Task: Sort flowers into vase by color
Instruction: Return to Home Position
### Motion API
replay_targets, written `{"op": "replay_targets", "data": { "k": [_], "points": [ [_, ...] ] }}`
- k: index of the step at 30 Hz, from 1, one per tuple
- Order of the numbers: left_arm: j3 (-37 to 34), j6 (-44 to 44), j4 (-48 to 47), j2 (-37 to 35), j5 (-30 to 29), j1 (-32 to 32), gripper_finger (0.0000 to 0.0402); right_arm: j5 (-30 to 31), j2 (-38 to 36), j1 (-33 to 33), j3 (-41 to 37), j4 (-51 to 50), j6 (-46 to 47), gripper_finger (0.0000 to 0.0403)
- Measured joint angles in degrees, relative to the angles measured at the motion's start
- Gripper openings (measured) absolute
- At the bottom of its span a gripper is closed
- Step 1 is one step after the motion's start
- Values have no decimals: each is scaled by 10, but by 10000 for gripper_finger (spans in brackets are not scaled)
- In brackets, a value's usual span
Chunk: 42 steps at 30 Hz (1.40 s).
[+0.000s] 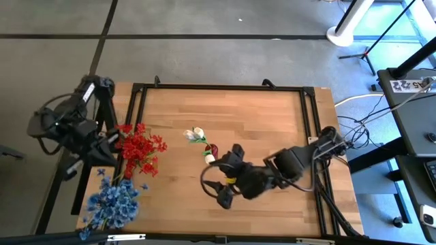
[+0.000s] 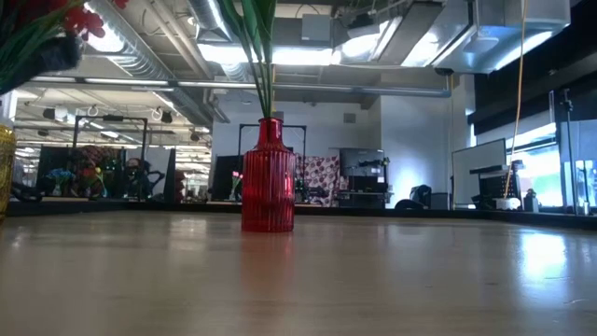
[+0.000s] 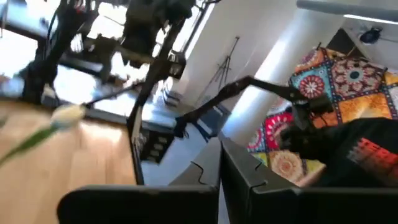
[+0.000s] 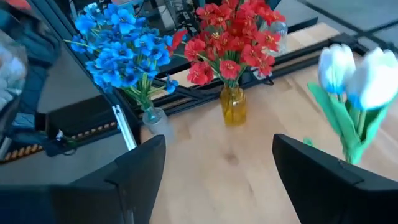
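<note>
Flowers are standing in three vases on your counter (image 1: 272,122). The blue flowers (image 4: 124,40) are filling a transparent vase (image 4: 153,119) at the near-left corner. Just beside them, farther along the left edge, the red flowers (image 4: 233,34) are sitting in an amber vase (image 4: 233,106). The white flowers (image 1: 197,134) are standing apart from both, near the middle of the counter, with their green stems rising out of a ribbed red vase (image 2: 268,177). That vase is standing upright in the low view.

Your right pincer (image 4: 214,180) is hovering over the counter just to the near-right of the red vase and touching none of the flowers. It is pointing left toward the bunches, and its fingers (image 4: 140,177) are spread wide apart with nothing between them. The right arm is reaching in from the right edge of the counter.

Your left pincer (image 3: 219,186) is waiting off the left edge of the counter, near the red flowers. Its two fingers are sitting close together with only a thin gap, and you are holding nothing in it.
</note>
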Motion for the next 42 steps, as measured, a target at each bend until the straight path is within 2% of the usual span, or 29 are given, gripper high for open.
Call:
{"op": "replay_targets", "data": {
  "k": [5,9,14,19,23,27,31,35,38,42],
  "points": [
    [0,97,57,40,151,173,1,-15,0,-32,-14,32,-67,296],
    [-1,112,58,26,247,318,1,-14,-3,-45,-14,53,-135,296],
    [0,144,21,-19,274,480,0,-19,-22,-49,-14,24,-185,269],
    [2,121,-49,-87,252,588,0,-19,-35,-49,-14,-4,-210,197],
    [-29,88,-71,-97,236,634,0,-42,-47,-45,-14,5,-253,129],
    [-94,48,-23,-107,240,657,0,-84,-53,-45,-14,3,-274,65],
    [-177,22,105,-105,253,667,0,-110,-53,-44,-14,1,-274,11],
    [-220,102,272,-108,237,686,0,-144,-57,-41,-44,31,-274,16],
    [-248,123,261,-107,181,730,0,-166,-71,-41,-104,82,-274,26],
    [-285,92,257,-130,135,819,0,-177,-116,-42,-224,189,-251,22]
  ]
}}
